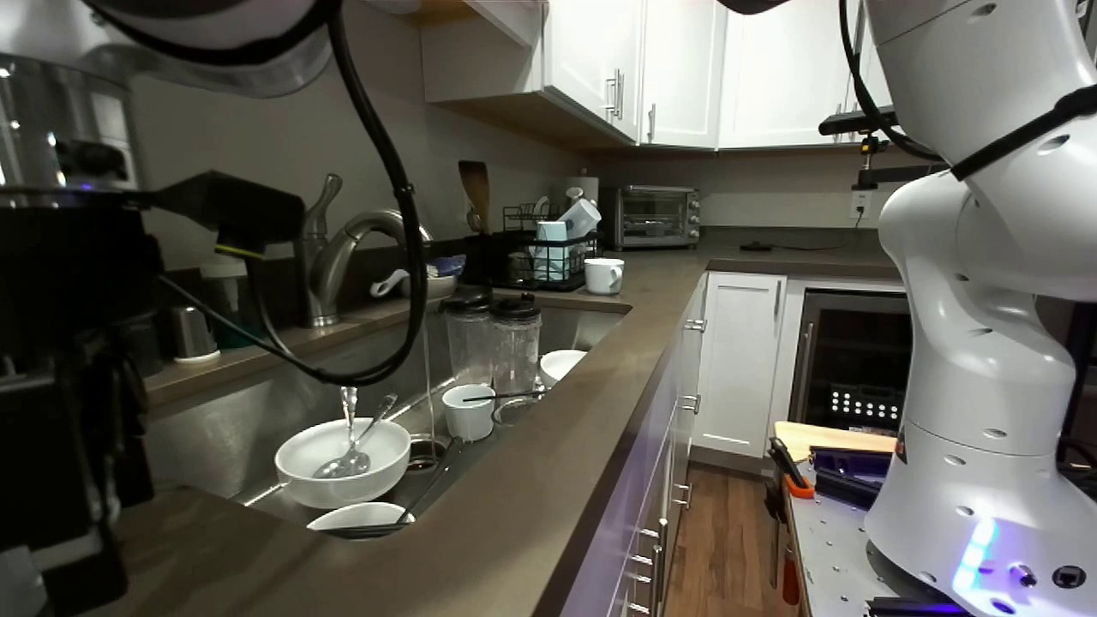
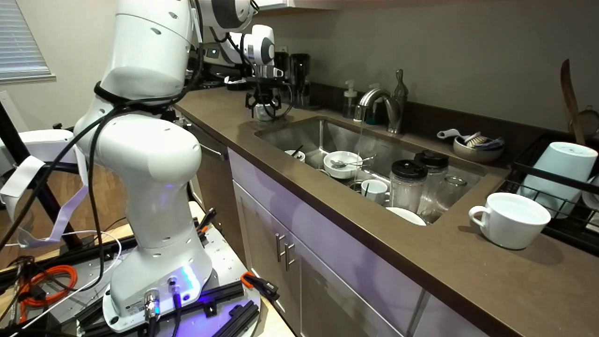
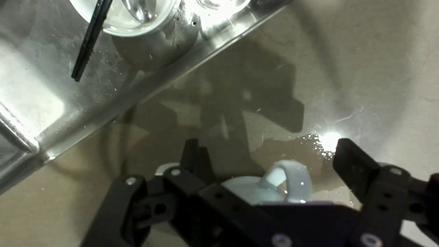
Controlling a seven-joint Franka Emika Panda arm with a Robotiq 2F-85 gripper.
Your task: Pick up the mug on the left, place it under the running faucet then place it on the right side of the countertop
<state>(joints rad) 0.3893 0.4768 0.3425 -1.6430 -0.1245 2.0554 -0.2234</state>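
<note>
A white mug (image 3: 245, 187) stands on the countertop (image 2: 323, 194) at the far-left end of the sink in an exterior view (image 2: 264, 113). Its loop handle shows in the wrist view; the gripper hides much of its body. My gripper (image 3: 267, 147) is open, fingers wide apart, just above and around the mug; whether a finger touches it I cannot tell. A second white mug (image 2: 514, 220) stands upright on the countertop beside the dish rack and also shows in an exterior view (image 1: 603, 276). The silver faucet (image 2: 381, 100) runs a thin stream of water into the sink.
The steel sink (image 2: 323, 128) holds a white bowl (image 1: 343, 467) with spoons, a white cup (image 1: 469, 413), lidded jars (image 2: 408, 185) and dark chopsticks (image 3: 91, 41). A black dish rack (image 1: 570, 248) and a brush bowl (image 2: 478, 149) stand near the wall. Soap pumps (image 2: 350, 98) stand behind the sink.
</note>
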